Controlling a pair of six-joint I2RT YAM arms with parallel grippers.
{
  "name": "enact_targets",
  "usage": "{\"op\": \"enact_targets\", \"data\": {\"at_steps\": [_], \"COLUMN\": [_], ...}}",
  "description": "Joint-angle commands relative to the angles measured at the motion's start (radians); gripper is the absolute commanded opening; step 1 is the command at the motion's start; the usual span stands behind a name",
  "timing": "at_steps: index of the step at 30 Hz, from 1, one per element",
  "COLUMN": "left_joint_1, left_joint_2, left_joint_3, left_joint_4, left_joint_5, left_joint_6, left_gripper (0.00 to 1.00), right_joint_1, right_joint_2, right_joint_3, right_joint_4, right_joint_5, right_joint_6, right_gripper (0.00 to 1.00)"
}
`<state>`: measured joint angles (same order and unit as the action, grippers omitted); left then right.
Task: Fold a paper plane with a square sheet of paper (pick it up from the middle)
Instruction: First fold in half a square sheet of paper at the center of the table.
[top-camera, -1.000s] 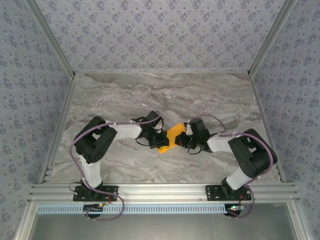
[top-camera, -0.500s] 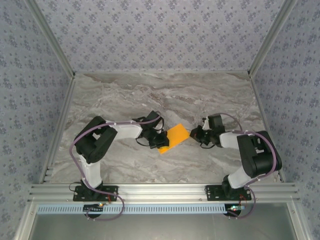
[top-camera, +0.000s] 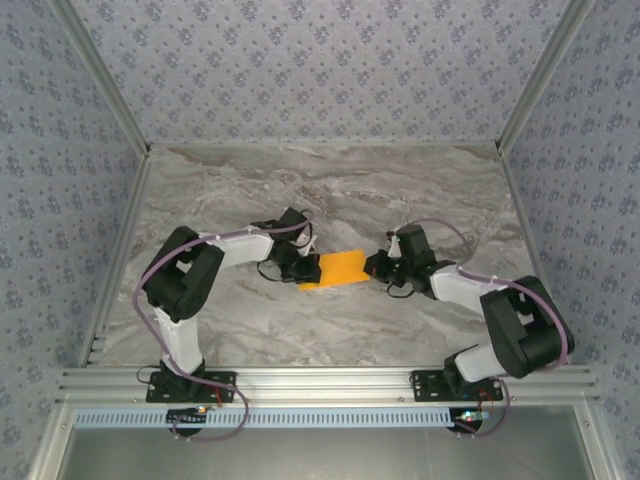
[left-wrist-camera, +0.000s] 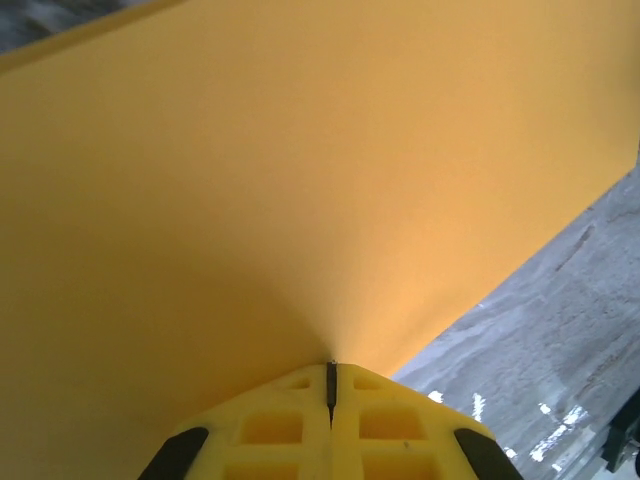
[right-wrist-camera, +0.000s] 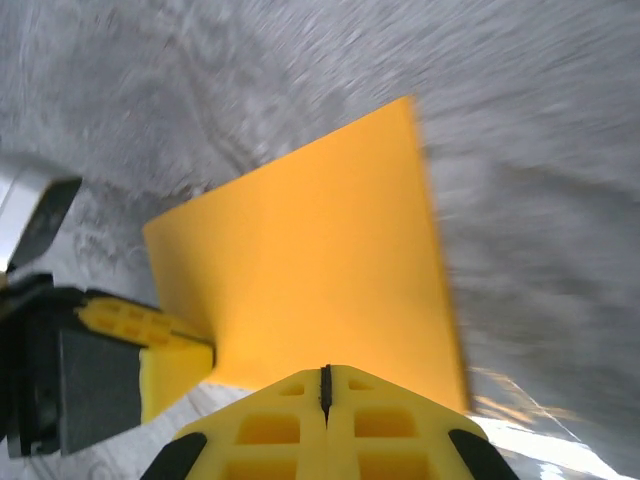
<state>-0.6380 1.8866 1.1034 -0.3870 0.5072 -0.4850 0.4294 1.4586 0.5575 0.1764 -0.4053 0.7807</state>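
Left gripper (top-camera: 308, 268) stands closed on the left end of the square sheet of paper (top-camera: 338, 269), which lies near the middle of the marble-patterned table (top-camera: 330, 190), between the two arms. In the left wrist view the yellow fingers (left-wrist-camera: 270, 430) meet in a thin dark seam, and the plain orange sheet (left-wrist-camera: 300, 180) spreads away from their tips. Its top and left borders are cut off by the frame, so the outline cannot be traced there.

Right gripper (top-camera: 374, 267) is also closed, its tips at the sheet's right end. In the right wrist view its fingers (right-wrist-camera: 390, 430) press together at the near edge of the sheet (right-wrist-camera: 320, 260). Whether any paper is pinched between them cannot be told.

From above, the sheet reads as an oblong rather than a square. Its long axis runs left to right across the table, with the right end slightly farther from the arm bases than the left. Whether it is folded or merely foreshortened is not clear.

In the right wrist view a far corner points up and right, and a yellow finger of the left gripper (right-wrist-camera: 175, 350) holds the lower left corner. The table around the sheet is blurred in this view. Floral-patterned walls (top-camera: 320, 70) enclose the table.
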Motion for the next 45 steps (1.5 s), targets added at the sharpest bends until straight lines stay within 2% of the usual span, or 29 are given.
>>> {"op": "enact_targets", "data": {"at_steps": [1,5,7,12,15,21,29,38,45], "left_joint_1": [0.0,-0.025,-0.046,-0.096,-0.121,-0.155,-0.165,-0.155,-0.09], "left_joint_2": [-0.075,-0.114,-0.124,-0.104,-0.086,-0.105,-0.098,-0.167,-0.274], "left_joint_3": [-0.003,-0.064,-0.091,-0.185,-0.228,-0.294,-0.409,-0.538,-0.641], "left_joint_4": [0.021,0.159,0.209,0.44,0.576,0.676,0.796,0.767,0.7], "left_joint_5": [0.038,0.023,-0.039,-0.102,-0.148,-0.251,-0.317,-0.418,-0.473], "left_joint_6": [0.03,-0.146,-0.26,-0.557,-0.669,-0.731,-0.812,-0.857,-0.87], "left_gripper": [0.0,0.0,0.0,0.0,0.0,0.0,0.0,0.0,0.0], "right_joint_1": [0.048,0.072,0.082,0.101,0.1,0.102,0.102,0.076,0.005], "right_joint_2": [0.091,0.18,0.206,0.24,0.243,0.251,0.278,0.295,0.3], "right_joint_3": [0.047,0.07,0.079,0.06,0.034,0.001,-0.017,-0.053,-0.109], "right_joint_4": [0.094,0.191,0.216,0.255,0.262,0.256,0.255,0.159,0.165], "right_joint_5": [0.026,0.01,0.008,0.028,0.044,0.076,0.088,0.147,0.131], "right_joint_6": [0.077,0.124,0.138,0.182,0.2,0.209,0.224,0.175,0.144], "right_gripper": [0.0,0.0,0.0,0.0,0.0,0.0,0.0,0.0,0.0]}}
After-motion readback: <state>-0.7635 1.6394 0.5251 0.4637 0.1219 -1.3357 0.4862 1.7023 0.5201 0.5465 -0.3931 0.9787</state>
